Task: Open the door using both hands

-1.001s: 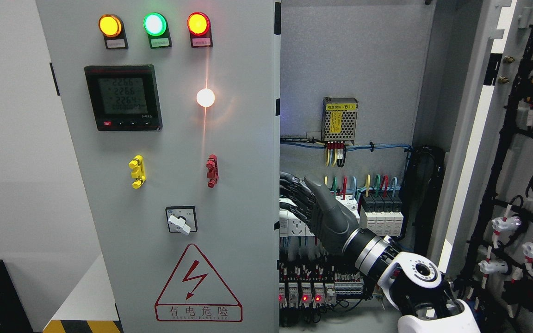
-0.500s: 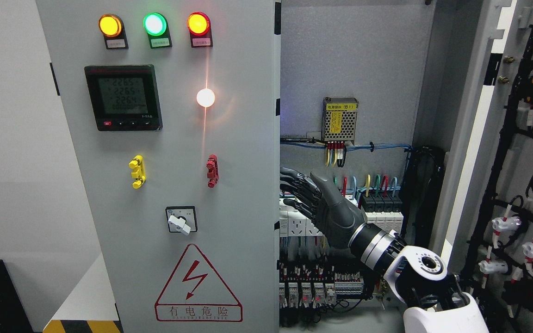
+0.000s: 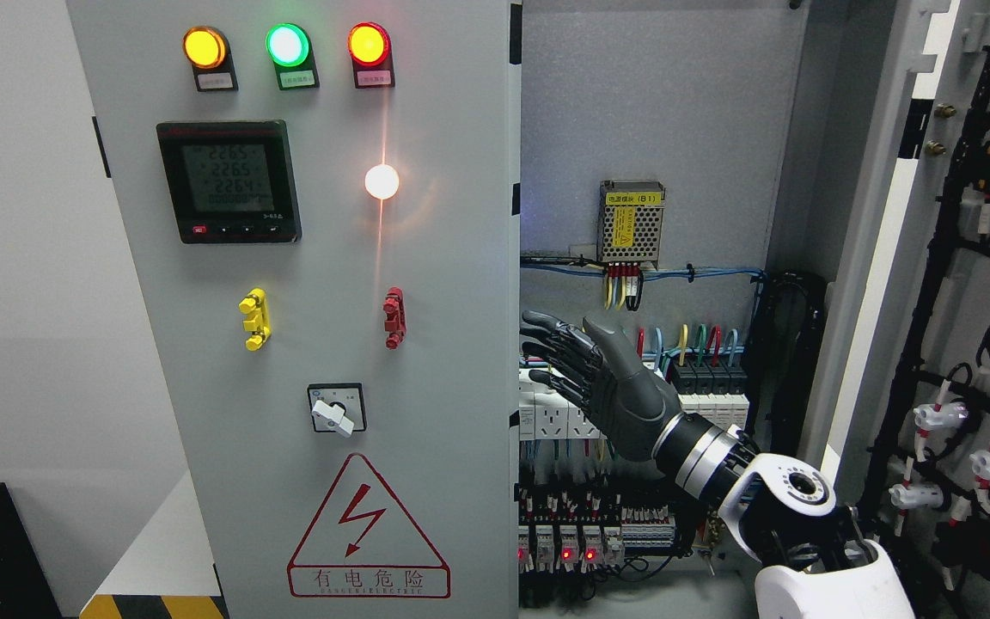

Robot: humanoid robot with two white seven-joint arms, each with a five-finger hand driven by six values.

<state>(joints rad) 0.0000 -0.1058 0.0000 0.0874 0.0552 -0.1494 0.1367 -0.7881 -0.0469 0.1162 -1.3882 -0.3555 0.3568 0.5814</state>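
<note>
The grey metal cabinet door on the left point(image 3: 323, 344), carrying three lit indicator lamps point(image 3: 287, 45), a black digital meter point(image 3: 229, 180) and a red lightning warning triangle point(image 3: 368, 529), stands shut. The right door point(image 3: 882, 215) is swung open, exposing wiring. The right hand point(image 3: 598, 383), fingers spread and empty, hovers just beside the left door's edge.

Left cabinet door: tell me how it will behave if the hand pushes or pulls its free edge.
The left cabinet door looks like rigid sheet metal, so it should swing as one stiff panel rather than flex. Carrying a meter and lamps, it is probably fairly heavy. Its painted edge offers the open right hand no handle, so fingers may slip.
</note>
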